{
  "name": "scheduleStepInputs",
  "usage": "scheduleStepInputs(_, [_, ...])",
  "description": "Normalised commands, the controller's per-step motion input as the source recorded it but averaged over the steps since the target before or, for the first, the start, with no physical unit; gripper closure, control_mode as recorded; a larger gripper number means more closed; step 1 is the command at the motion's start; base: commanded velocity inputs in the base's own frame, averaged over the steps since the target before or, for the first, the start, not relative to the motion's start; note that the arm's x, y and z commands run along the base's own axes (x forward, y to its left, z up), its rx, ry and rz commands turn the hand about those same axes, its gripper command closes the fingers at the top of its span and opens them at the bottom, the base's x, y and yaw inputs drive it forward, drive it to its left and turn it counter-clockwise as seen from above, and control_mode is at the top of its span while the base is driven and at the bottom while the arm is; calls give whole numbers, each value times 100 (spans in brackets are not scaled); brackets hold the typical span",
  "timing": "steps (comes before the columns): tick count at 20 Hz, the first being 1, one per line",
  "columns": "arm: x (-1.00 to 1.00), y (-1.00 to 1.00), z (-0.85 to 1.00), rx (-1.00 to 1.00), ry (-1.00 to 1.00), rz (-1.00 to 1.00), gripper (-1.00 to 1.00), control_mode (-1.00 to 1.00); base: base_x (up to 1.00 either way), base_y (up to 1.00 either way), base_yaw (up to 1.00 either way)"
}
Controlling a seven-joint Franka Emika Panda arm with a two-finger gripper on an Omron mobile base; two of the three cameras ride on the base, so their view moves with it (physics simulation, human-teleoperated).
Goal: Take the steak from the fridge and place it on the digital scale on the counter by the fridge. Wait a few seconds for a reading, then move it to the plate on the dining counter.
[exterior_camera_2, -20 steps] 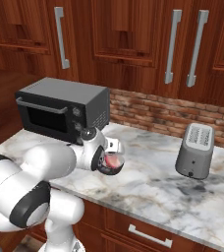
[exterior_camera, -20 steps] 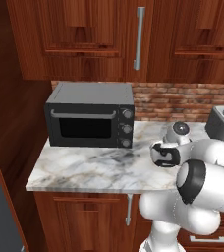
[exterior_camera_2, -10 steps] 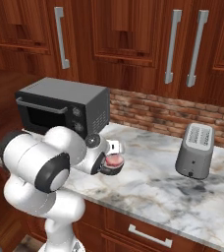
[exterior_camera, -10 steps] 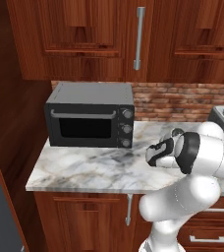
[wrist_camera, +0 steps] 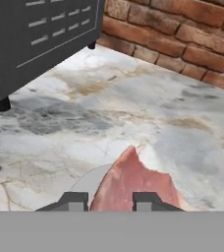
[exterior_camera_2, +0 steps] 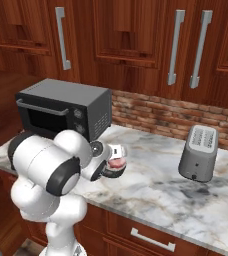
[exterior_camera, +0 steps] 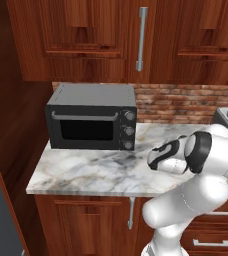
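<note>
A narrow white-grey marble counter (exterior_camera: 86, 172) is seen under red-brown wooden cabinets, bearing a black microwave (exterior_camera: 92, 116). The pink-red raw steak (wrist_camera: 131, 184) lies on a round grey scale (wrist_camera: 87, 184) between the gripper's (wrist_camera: 110, 201) slightly parted dark fingertips; whether it is gripped cannot be told.

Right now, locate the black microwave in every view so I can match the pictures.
Left base view: black microwave left of centre, on the marble counter.
Right base view: microwave at the left, mid-height.
Hand view: microwave in the upper left corner.
Shared landmark: brick backsplash.
</note>
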Motion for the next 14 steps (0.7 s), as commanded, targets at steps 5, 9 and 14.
scheduleStepInputs(5, [-8,-1,28,0,-5,0,-100,-100,0,0,0])
scheduleStepInputs(9, [0,0,58,0,-1,0,-100,-100,0,0,0])
scheduleStepInputs(14, [0,6,89,0,0,0,-100,-100,0,0,0])
